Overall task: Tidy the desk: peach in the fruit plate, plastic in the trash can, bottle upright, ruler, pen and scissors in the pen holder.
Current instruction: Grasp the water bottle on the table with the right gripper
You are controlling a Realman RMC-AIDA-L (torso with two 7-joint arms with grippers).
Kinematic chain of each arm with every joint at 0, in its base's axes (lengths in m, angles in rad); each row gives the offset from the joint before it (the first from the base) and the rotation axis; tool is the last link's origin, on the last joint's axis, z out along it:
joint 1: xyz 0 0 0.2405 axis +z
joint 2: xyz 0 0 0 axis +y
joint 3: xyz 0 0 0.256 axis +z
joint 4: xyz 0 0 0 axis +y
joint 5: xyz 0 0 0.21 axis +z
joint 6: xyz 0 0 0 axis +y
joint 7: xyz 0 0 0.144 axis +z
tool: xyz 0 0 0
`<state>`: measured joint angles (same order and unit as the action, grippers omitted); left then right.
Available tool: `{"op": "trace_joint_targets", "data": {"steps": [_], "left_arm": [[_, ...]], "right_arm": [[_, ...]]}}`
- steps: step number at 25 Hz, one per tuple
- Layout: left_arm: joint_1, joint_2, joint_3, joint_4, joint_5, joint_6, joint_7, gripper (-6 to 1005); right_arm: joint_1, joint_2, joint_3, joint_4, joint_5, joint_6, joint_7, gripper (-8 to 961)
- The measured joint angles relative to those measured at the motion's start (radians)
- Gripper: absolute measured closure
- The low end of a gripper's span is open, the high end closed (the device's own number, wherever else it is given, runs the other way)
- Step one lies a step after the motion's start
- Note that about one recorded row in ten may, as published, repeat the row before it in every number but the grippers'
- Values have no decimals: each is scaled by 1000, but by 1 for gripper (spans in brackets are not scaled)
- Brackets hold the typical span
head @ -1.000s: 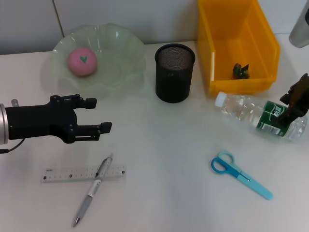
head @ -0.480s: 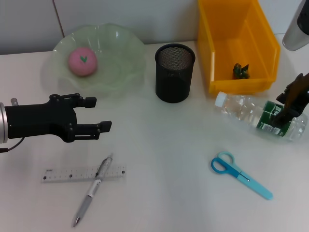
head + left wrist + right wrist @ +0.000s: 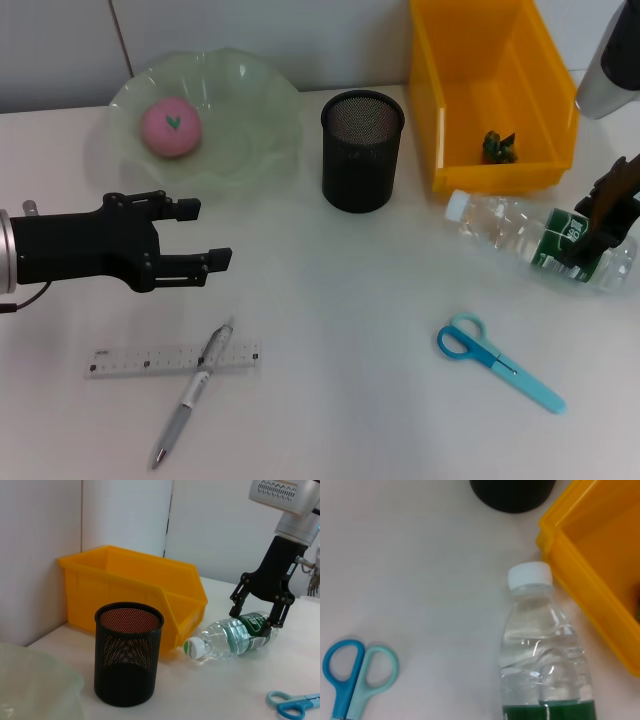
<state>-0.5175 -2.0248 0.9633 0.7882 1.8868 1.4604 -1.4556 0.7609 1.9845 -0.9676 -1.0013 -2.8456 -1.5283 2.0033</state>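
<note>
The left gripper point(image 3: 195, 238) hovers with its fingers spread and empty; the ruler point(image 3: 172, 359) and pen point(image 3: 192, 393) lie crossed on the desk just below its tips, and the peach point(image 3: 171, 127) already sits in the plate point(image 3: 258, 95) beyond them. The bottle point(image 3: 535, 240) lies flat, its long axis running from the cap point(image 3: 456, 205) near the yellow bin point(image 3: 440, 120) to the labelled body. There the right gripper point(image 3: 603, 222), by far the nearer arm, straddles it with fingers parted, not yet closed.

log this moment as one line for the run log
right gripper: open, astride lying bottle | left gripper: open, idle above ruler | peach: in plate
</note>
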Motion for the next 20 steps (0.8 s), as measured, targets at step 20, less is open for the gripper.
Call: {"op": "trace_joint_targets", "data": {"steps": [20], "left_arm": [[-7, -2, -11, 0, 0, -2, 1, 184]], "right_arm": [[15, 9, -32, 111, -11, 80, 0, 160]]}}
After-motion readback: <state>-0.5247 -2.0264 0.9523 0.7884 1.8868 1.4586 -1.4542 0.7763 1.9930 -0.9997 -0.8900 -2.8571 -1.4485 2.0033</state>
